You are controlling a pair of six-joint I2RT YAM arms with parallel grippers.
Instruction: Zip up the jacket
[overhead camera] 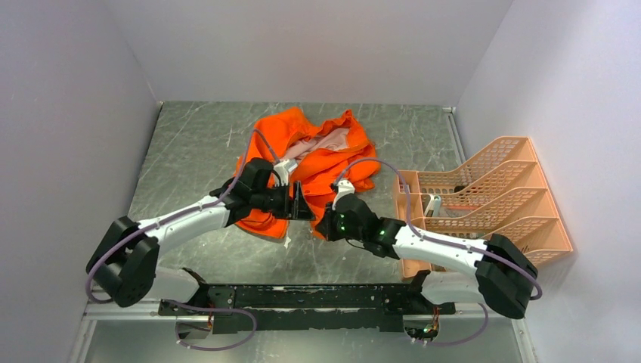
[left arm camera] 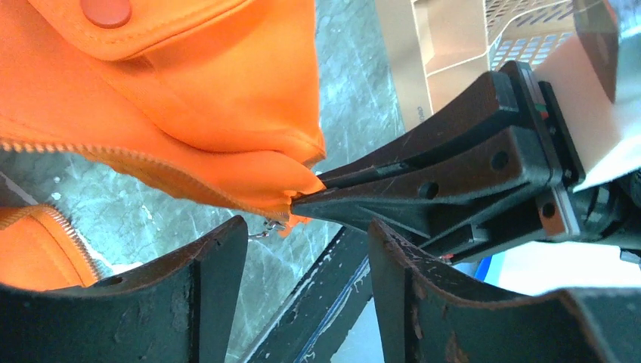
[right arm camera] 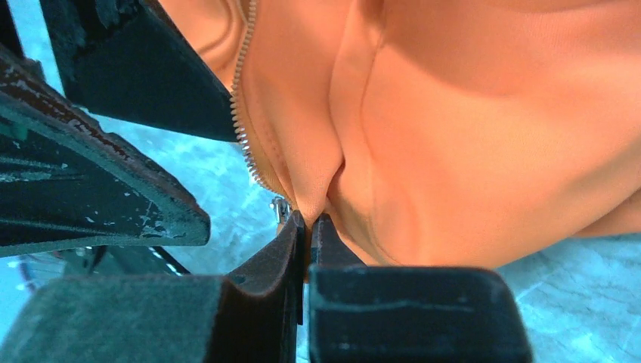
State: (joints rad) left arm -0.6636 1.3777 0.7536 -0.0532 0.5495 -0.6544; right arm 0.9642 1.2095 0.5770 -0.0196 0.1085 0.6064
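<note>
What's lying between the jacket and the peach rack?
Only a narrow strip of bare table separates jacket and rack, shown in the top view.

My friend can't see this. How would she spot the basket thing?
Look at the grey table, then along its right edge. The basket rack stands there, beside the orange jacket. It alone is peach mesh, stepped in tiers.

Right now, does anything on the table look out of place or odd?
The jacket lies crumpled on the table, front open, pale lining showing. The right gripper pinches its hem corner beside the zipper; the left gripper is open, holding nothing.
</note>
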